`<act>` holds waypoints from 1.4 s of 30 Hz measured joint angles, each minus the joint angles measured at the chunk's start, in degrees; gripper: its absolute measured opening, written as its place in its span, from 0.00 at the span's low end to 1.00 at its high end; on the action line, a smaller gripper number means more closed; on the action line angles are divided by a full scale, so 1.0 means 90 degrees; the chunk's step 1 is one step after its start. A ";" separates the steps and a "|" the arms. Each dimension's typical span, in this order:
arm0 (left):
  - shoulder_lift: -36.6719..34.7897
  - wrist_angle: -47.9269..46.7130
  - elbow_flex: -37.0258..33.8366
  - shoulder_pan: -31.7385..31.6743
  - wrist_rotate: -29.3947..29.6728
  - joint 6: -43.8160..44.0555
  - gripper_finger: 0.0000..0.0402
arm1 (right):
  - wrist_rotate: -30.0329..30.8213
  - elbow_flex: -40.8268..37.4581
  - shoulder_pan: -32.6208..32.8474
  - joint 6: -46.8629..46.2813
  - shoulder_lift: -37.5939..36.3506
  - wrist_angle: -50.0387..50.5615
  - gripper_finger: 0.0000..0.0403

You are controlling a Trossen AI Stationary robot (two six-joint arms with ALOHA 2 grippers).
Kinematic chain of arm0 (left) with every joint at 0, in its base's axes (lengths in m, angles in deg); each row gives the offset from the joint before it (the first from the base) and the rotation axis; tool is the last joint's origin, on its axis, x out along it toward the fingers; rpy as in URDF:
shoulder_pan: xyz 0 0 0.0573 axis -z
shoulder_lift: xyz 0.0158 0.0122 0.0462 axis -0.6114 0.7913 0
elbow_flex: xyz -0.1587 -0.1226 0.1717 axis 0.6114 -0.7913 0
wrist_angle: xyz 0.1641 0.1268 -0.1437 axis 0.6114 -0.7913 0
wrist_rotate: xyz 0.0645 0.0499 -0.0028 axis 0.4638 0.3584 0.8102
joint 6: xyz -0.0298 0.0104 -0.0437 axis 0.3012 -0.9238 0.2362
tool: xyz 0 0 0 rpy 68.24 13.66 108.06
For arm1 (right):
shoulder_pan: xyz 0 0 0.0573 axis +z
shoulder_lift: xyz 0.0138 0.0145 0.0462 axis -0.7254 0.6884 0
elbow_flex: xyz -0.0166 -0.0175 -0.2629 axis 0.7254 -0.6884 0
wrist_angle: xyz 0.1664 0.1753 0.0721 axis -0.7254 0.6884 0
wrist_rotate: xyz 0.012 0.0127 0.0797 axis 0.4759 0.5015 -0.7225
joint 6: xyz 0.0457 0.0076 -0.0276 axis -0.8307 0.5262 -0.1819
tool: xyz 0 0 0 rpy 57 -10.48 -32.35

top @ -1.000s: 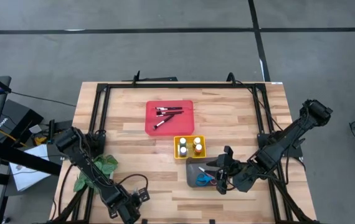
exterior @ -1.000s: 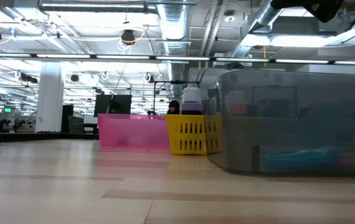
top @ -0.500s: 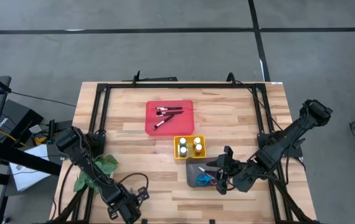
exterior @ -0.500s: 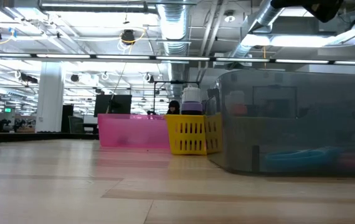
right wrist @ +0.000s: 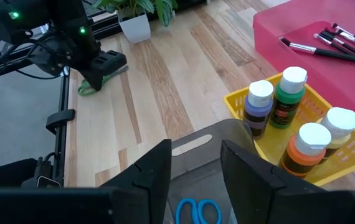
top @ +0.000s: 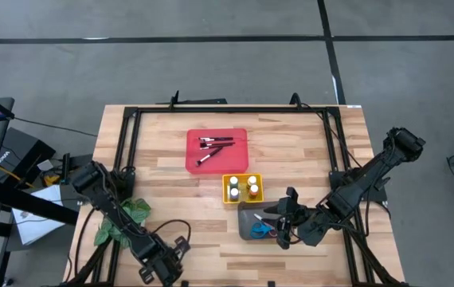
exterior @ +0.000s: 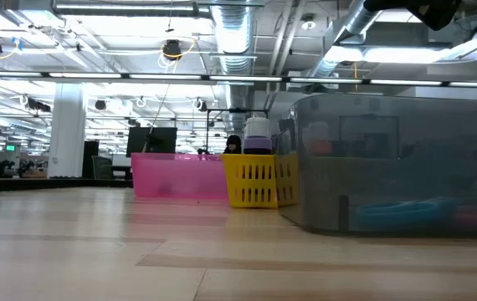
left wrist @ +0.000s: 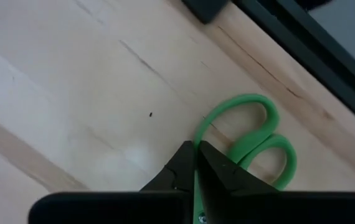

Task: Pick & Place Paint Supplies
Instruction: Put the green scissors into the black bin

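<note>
At the lower left of the high view, the left gripper sits low at the front edge of the pale wooden plank table. In the left wrist view its fingers are pressed together on the green plastic-handled scissors, which lie flat on the wood. The grip looks meant for lifting them.

The sorting seems nearly complete: the thin dark-handled paintbrushes lie in the flat red tray at upper centre, the small white-capped paint bottles stand upright in the yellow slotted basket, and blue-handled scissors rest in the grey bin.

The right gripper hangs partly open and empty over that bin at lower right, likely waiting.
</note>
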 joint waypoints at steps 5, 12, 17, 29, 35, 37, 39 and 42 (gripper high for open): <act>-0.0146 0.0015 -0.0033 -0.0219 0.0051 0.0933 0.00 | 0.0000 0.0000 -0.0002 0.0002 0.0000 0.0007 0.33; -0.0562 -0.0071 -0.0027 -0.0470 0.0524 0.1227 0.00 | 0.0007 0.0000 -0.0002 0.0000 0.0000 0.0018 0.33; -0.0670 -0.0088 -0.0024 -0.0595 0.0632 0.1229 0.00 | 0.0007 0.0000 -0.0002 0.0000 0.0000 0.0019 0.33; -0.0678 -0.0116 -0.0022 -0.0672 0.0613 0.1441 0.00 | 0.0010 0.0000 -0.0002 0.0000 0.0000 0.0022 0.33; -0.0680 -0.0116 -0.0015 -0.0704 0.0592 0.1952 0.00 | 0.0007 0.0000 -0.0002 -0.0002 0.0000 0.0022 0.33; -0.0680 -0.0116 -0.0012 -0.0723 0.0581 0.2190 0.00 | 0.0007 0.0000 -0.0002 -0.0002 0.0000 0.0019 0.33; -0.0680 -0.0116 -0.0012 -0.0760 0.0581 0.2362 0.00 | 0.0007 0.0000 -0.0002 -0.0002 0.0000 0.0019 0.33; -0.0682 -0.0114 -0.0012 -0.0814 0.0601 0.2641 0.00 | 0.0007 0.0000 -0.0002 -0.0002 0.0000 0.0019 0.33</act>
